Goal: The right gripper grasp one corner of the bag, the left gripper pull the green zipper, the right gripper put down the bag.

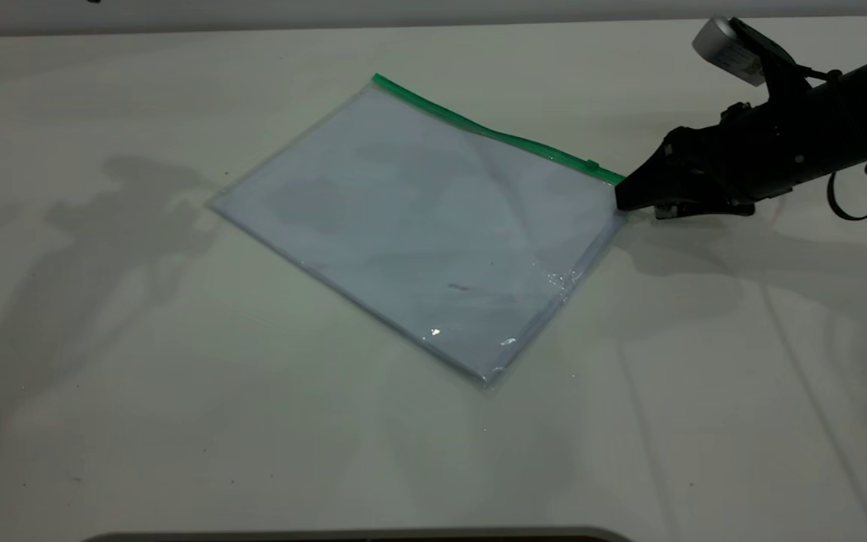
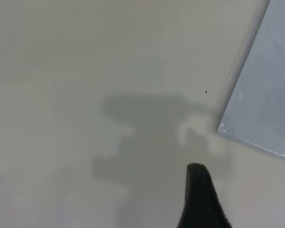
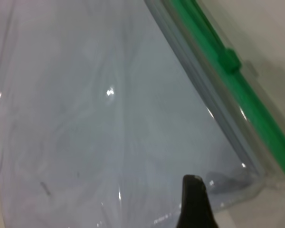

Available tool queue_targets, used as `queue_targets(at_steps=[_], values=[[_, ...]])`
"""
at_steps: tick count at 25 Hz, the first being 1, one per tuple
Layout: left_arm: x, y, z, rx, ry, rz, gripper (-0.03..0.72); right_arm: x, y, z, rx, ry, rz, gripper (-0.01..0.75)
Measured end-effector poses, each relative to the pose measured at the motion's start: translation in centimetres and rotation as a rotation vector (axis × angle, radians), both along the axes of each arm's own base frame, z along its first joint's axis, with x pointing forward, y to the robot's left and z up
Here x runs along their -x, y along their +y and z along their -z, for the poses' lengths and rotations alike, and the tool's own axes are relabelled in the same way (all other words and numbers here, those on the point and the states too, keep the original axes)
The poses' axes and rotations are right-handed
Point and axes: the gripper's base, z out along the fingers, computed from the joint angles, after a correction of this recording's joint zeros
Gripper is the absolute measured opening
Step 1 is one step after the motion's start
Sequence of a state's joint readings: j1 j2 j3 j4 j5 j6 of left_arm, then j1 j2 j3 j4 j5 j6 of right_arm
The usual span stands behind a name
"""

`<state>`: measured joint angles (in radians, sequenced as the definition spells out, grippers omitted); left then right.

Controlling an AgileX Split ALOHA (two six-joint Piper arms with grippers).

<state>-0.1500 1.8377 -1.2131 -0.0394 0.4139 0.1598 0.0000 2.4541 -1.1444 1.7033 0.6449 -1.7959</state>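
**Operator:** Pale tabletop [image 1: 177,421] shows in every view. Starting from my right gripper [image 1: 620,197]: its tip is at the corner of the bag [image 1: 608,187], the one that ends the green strip. In the right wrist view one fingertip [image 3: 194,197] lies over the clear film near that corner. Whether the fingers are clamped on the plastic or only resting against it, I cannot tell.

**Supervisor:** Left side?

**Operator:** My left gripper [image 2: 202,197] shows only one dark finger above bare table, close to a plain corner of the bag [image 1: 418,233]; finger spread cannot be determined.

**Supervisor:** Step in hand?

**Operator:** Step one, the corner grasp, I judge. The bag lies flat at mid-table, angled, with the green zipper [image 1: 479,128] along its far edge and the slider tab [image 1: 592,165] just beside the right gripper. Next: make sure of the pinch, then bring the left gripper across to the tab and draw it along the strip.

**Supervisor:** Contents?

**Operator:** Pale bluish-white sheets show through the film, filling most of the pouch.
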Motion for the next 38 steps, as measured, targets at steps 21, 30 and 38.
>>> queue_targets(at_steps=[21,30,38], values=[[0.0,0.0,0.0,0.003,-0.002,-0.004,0.547,-0.2,0.9,2.6,-0.136,-0.023,-0.020,0.528],[0.0,0.0,0.0,0.009,-0.004,-0.015,0.547,-0.2,1.0,2.5,-0.146,-0.026,-0.024,0.273],[-0.1,0.0,0.0,0.010,-0.008,-0.017,0.547,0.0,2.3,2.3,-0.157,-0.055,-0.086,0.073]])
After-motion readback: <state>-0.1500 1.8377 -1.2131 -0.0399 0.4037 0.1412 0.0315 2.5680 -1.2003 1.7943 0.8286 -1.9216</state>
